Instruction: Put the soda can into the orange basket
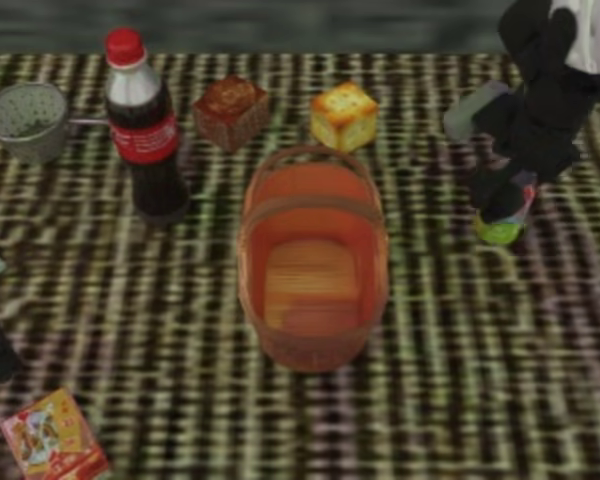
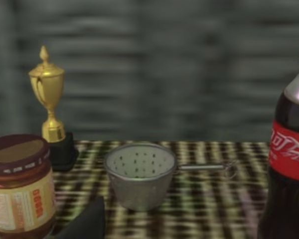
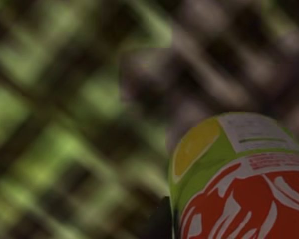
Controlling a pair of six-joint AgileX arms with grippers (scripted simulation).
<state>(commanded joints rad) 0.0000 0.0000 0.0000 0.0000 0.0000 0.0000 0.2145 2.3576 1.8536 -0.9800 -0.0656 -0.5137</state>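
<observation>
While the right gripper (image 1: 502, 205) covers the soda can (image 1: 502, 229) (lime base showing), its grip cannot be told.

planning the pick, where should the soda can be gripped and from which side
Grip the soda can across its round side wall, coming down from above. It stands at the table's right, clear of the basket, so two fingers can close on opposite sides. The right gripper already sits over it.

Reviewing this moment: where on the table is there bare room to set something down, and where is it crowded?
Bare: the stretch between the orange basket and the top view's right edge, below the soda can under the right gripper; also between basket and card box. Crowded: far edge, with strainer, cola bottle and two cubes.
</observation>
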